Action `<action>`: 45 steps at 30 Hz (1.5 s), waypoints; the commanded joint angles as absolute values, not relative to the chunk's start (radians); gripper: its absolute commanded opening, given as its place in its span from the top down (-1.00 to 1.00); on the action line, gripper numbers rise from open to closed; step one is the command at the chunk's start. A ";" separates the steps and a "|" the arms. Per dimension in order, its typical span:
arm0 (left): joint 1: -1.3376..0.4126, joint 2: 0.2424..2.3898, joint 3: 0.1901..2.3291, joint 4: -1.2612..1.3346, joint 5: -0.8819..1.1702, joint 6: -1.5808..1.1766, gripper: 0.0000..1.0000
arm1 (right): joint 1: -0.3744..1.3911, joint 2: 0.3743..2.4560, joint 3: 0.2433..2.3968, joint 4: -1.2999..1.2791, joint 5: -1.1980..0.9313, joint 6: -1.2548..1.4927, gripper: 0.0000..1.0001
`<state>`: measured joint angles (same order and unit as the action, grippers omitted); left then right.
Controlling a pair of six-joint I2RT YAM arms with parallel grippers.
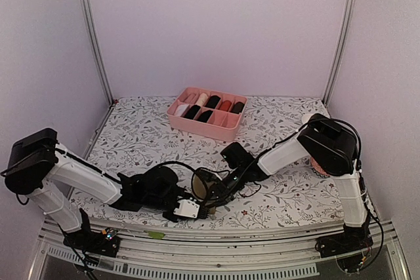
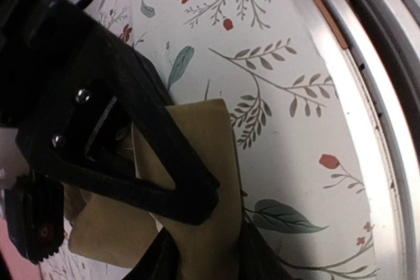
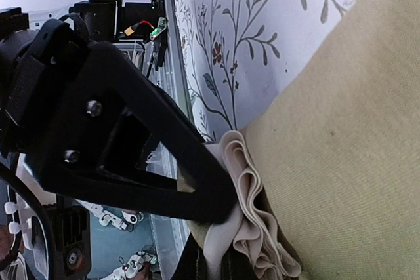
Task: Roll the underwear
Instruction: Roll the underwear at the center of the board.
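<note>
On the near edge of the table (image 1: 289,195), right between the two arm bases, is where it's all going on. The tabletop is white, printed with grey-green vines and little red flowers. There are pale lilac walls (image 1: 216,24) all round, aluminium posts (image 1: 92,37) in the back corners, and a metal rail (image 2: 367,129) along the front. A pink divided box (image 1: 197,124) sits toward the back with dark and pale rolls (image 1: 213,101) in its slots.

The underwear (image 3: 341,162) is the olive-brown pair, lying on the print close to the front rail. It's matte, soft-looking fabric, and its cream waistband (image 3: 249,234) is bunched into loose ruffles.

The right gripper (image 1: 220,191) has its black finger (image 3: 197,188) right on those ruffles, pinching the band. The left gripper (image 1: 200,209) has a finger (image 2: 177,188) laid across a folded corner of the same pair. Its other finger is hidden, so I can't tell if it's clamped or not.
</note>
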<state>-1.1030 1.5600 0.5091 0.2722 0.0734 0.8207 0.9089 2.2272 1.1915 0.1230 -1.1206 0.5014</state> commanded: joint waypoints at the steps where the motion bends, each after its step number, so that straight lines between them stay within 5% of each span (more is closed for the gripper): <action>1: -1.117 1.615 0.601 0.161 0.070 0.820 0.59 | 0.921 2.284 1.162 0.070 -1.053 0.487 1.00; 2: -1.110 1.620 0.624 0.093 0.087 0.813 0.69 | 0.920 2.266 1.157 0.072 -1.034 0.482 1.00; 7: -1.053 1.636 0.715 -0.169 0.260 0.799 1.00 | 0.849 2.100 1.125 0.068 -0.934 0.466 0.36; 9: -1.022 1.655 0.756 -0.264 0.330 0.794 1.00 | 0.804 2.003 1.093 0.076 -0.893 0.473 0.23; 17: -0.864 1.795 0.974 -0.586 0.616 0.820 1.00 | 0.753 1.648 0.871 0.011 -0.624 0.343 0.16; 24: -0.788 2.044 1.185 -0.810 0.744 0.853 1.00 | 0.921 1.395 0.714 -0.011 -0.344 0.228 0.10; 32: -0.734 2.246 1.340 -1.007 0.865 0.952 1.00 | 1.132 1.537 0.839 -0.057 -0.171 0.036 0.01; 45: -0.707 2.336 1.415 -1.109 0.905 1.015 1.00 | 1.195 1.908 1.079 -0.043 -0.143 -0.328 -0.05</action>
